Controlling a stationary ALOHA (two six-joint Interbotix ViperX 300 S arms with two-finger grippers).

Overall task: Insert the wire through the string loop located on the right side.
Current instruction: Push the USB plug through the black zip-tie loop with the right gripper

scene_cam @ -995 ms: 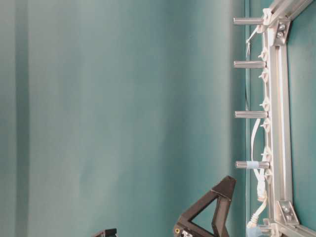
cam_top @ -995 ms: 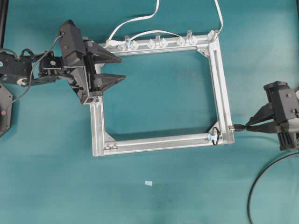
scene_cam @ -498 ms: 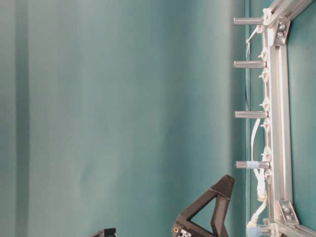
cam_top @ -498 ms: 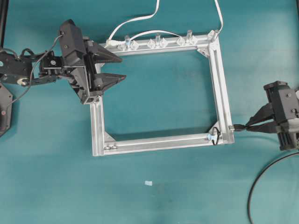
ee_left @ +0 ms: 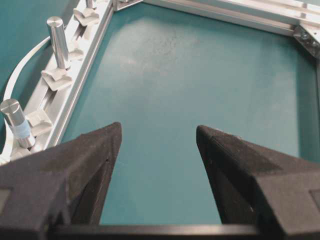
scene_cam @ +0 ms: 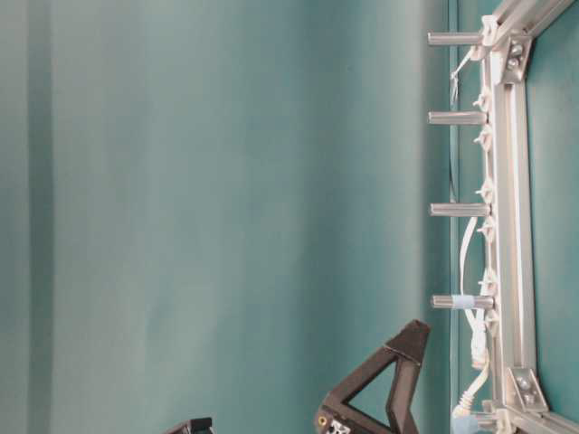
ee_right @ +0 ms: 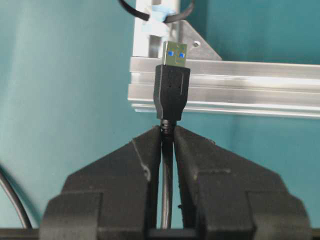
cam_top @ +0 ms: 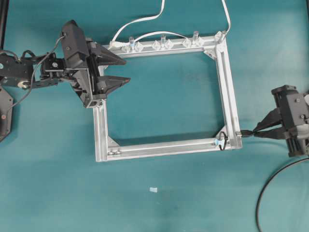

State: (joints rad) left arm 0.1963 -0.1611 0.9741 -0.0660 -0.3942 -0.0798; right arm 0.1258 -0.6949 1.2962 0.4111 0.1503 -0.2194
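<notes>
Wire [ee_right: 171, 95] clamped in right tool [ee_right: 167, 137] over teal mat [cam_top: 169, 203] beside alu frame [cam_top: 231, 96]; left tool [ee_left: 157, 137] open.

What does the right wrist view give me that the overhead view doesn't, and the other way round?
Only the right wrist view shows the plug's blue-marked metal tip and the cable pinched just behind it by the right gripper. Only the overhead view shows the whole aluminium frame, the white cable and the left gripper, open over the frame's far corner. Both show the wire pointing at the frame corner, where the string loop hangs, not yet threaded.
</notes>
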